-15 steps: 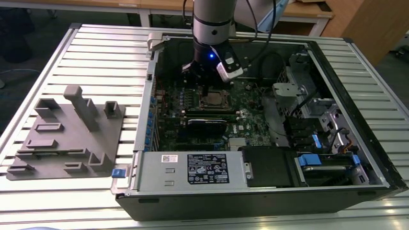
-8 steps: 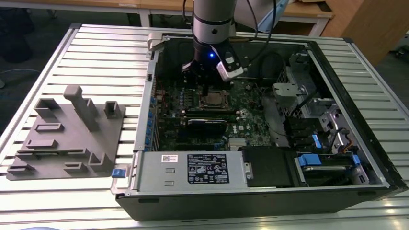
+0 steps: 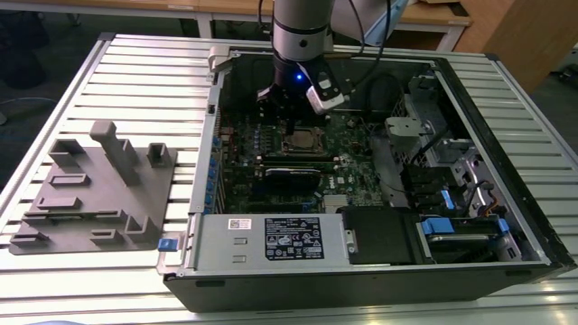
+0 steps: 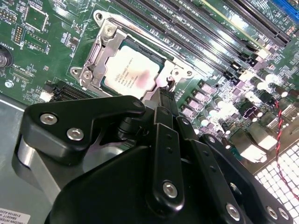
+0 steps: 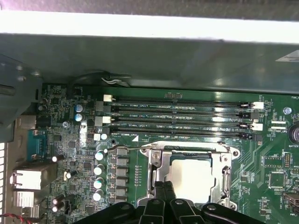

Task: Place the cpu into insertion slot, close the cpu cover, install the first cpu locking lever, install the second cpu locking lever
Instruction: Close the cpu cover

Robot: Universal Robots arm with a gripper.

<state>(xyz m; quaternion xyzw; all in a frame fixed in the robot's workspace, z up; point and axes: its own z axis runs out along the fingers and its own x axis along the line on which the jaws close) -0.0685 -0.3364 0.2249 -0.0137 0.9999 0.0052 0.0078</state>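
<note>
The cpu (image 4: 128,70) (image 5: 192,176), a silver-tan square, lies flat in the insertion slot (image 3: 304,142) on the green motherboard; the pin field is hidden under it. The cpu cover (image 4: 96,52) (image 5: 158,164), a metal frame, is folded down around the chip. A thin locking lever (image 5: 187,149) runs along the socket's side nearest the memory slots. The small end of a lever (image 4: 169,81) stands at the socket's corner. My gripper (image 4: 164,97) (image 5: 163,188) hangs just beside that corner, its black fingers pressed together with nothing seen between them.
Long black memory slots (image 5: 182,116) run beside the socket. The case's metal wall (image 5: 140,51) stands close behind them. A black module (image 3: 291,175), a power supply (image 3: 271,237) and drive bays (image 3: 451,176) crowd the case. A grey fixture block (image 3: 91,189) sits on the slatted table.
</note>
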